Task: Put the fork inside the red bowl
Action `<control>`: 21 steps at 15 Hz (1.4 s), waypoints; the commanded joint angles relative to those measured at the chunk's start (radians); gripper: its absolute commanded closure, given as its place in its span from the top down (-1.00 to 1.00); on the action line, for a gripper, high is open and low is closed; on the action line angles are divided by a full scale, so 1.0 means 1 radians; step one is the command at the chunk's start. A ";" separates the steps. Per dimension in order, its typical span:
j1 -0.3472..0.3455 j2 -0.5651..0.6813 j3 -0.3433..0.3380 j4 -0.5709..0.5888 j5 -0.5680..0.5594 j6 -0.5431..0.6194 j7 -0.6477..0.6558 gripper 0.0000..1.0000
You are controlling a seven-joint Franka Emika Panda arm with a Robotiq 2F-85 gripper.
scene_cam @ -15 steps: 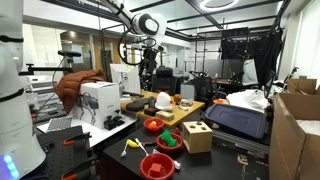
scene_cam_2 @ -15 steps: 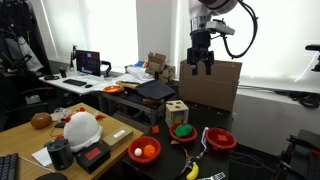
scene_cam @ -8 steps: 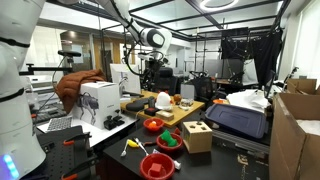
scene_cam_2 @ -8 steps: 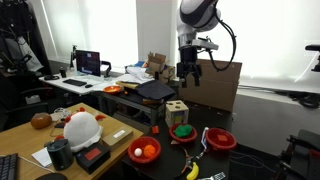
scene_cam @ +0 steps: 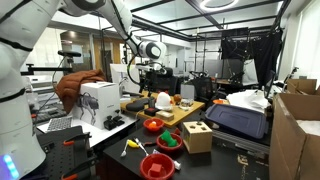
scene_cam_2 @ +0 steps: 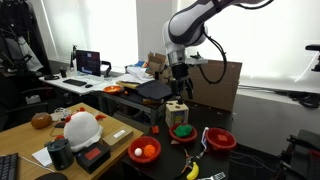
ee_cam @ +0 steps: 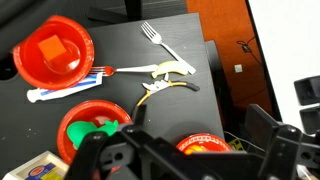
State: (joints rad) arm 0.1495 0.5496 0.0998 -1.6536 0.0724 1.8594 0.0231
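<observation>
- End effector [ee_cam: 185, 140]: the two fingers stand wide apart at the lower edge of the wrist view, with nothing held between them. In an exterior view [scene_cam_2: 180, 87] it hangs in the air above the dark desk [ee_cam: 120, 40], over the wooden cube [scene_cam_2: 176, 110].
- Fork [ee_cam: 166, 51]: it lies flat on the desk near the right edge, tines toward the top of the wrist view. It is well apart from the end effector and is not touched by it. It is in none of the bowls.
- Red bowl holding a red block [ee_cam: 55, 55]: it stands at the upper left of the wrist view, apart from the fork, with bare desk between them.
- Red bowl with green contents [ee_cam: 95, 125]: it stands just above the left finger, nearer the end effector than the fork is.
- Third red bowl [ee_cam: 205, 146]: it is partly hidden between the fingers at the bottom edge.
- The pictures do not show which bowl the task means.
- Yellow-handled tool [ee_cam: 165, 86]: it lies just below the fork's handle, between the fork and the end effector.
- Tube-like item [ee_cam: 70, 87]: it lies below the block bowl, its tip pointing away from the yellow-handled tool.
</observation>
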 commanded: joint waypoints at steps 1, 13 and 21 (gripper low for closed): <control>0.008 0.073 -0.010 0.045 -0.035 0.049 0.012 1.00; -0.002 0.262 -0.039 0.029 -0.005 0.227 0.109 1.00; 0.005 0.345 -0.036 0.015 0.055 0.283 0.218 1.00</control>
State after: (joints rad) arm 0.1492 0.8897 0.0578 -1.6227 0.0947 2.1179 0.1933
